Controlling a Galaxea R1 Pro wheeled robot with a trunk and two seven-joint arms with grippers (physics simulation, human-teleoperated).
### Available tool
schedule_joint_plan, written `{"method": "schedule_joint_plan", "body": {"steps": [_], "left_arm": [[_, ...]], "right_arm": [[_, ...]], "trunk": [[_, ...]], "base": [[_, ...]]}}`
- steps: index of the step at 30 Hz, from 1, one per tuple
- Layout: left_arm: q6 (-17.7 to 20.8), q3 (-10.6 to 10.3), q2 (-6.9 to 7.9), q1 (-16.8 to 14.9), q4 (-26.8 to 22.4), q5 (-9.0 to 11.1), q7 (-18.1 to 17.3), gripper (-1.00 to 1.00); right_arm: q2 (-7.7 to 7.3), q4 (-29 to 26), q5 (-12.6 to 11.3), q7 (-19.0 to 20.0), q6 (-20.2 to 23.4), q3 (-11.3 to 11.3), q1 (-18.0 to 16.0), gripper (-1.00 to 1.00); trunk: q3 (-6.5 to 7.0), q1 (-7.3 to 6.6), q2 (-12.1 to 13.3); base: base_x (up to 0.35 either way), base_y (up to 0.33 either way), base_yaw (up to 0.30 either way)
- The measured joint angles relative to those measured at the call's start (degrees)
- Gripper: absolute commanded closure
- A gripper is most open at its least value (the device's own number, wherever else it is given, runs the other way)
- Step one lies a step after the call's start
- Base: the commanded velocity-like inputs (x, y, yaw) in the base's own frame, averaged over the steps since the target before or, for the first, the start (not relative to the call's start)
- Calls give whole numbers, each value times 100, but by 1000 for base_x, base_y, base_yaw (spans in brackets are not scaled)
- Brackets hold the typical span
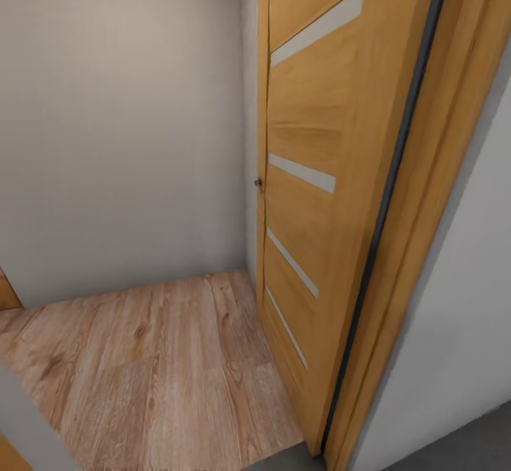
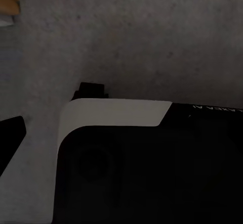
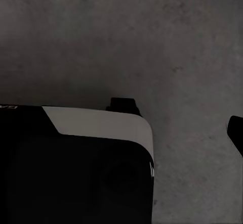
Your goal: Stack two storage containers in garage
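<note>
I'm looking from the head camera at a wooden door (image 1: 312, 194) with pale inset strips, swung open against the wall (image 1: 121, 130) behind it. A small knob (image 1: 258, 184) sits on the door's edge. Beyond the door, light plank flooring (image 1: 149, 372) runs up to that wall; on the near side of the door, at its foot, a strip of grey concrete floor (image 1: 468, 450) begins. So I judge I'm standing at the threshold between the house and the garage.

Both wrist cameras look down at speckled grey concrete (image 2: 152, 37) past the dark-and-white robot base (image 2: 116, 114). A black tip (image 2: 12, 133) shows at the edge of the left wrist view and a similar one (image 3: 235, 130) in the right; I take them for finger parts, but I cannot tell whether either hand is open or closed, and I see nothing held.

Neither bin is in sight from here, so I can't say where they are relative to the door.

From the task description alone, I'd expect thin-walled open bins to be light and a little flexible. Ribbing should help against slipping. I'd pinch a rim at mid-length, or take both short ends with two hands, and avoid squeezing hard.
</note>
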Motion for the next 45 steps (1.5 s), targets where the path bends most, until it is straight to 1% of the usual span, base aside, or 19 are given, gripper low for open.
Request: {"method": "schedule_joint_plan", "body": {"steps": [12,16,31,45], "left_arm": [[0,0,0,-1,0,15,1,-100],[0,0,13,-2,1,12,1,-100],[0,0,17,-2,1,-21,0,-100],[0,15,7,-1,0,17,0,-100]], "right_arm": [[0,0,1,0,0,-1,-1,-100],[-4,0,5,0,-1,-1,-4,-100],[-7,0,9,0,-1,0,-4,-100],[-8,0,9,0,0,8,-3,-100]], "trunk": [[0,0,0],[0,-3,-1],[0,-3,-1],[0,0,0]], "base": [[10,0,270],[245,0,126],[310,0,25],[31,0,239]]}}
